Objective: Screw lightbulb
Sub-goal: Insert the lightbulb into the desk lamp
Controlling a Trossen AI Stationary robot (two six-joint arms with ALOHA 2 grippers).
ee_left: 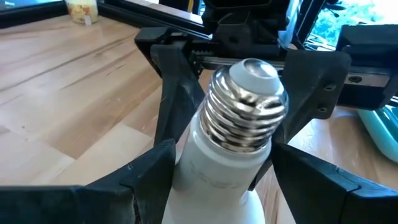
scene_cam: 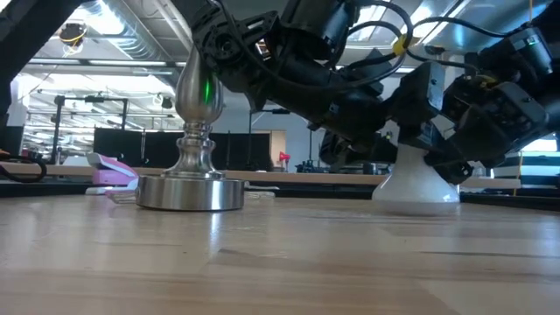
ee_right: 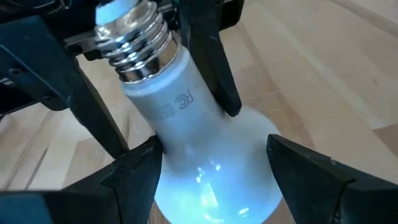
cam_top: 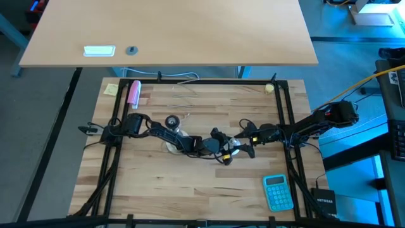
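White lightbulb (ee_right: 186, 149) standing between both hands' fingers.

A pale desk (cam_top: 171, 31) stands behind the table, on grey floor (cam_top: 38, 114) (ceiling ducts above).

Both dark arms reached in low toward the table's middle, wrists nearly meeting. The left gripper (ee_left: 217, 168) had its two dark fingers (ee_left: 149, 171) spread apart, and the right gripper (ee_right: 214, 168) faced it with its fingers (ee_right: 134, 171) likewise spread, the two pairs interleaved.
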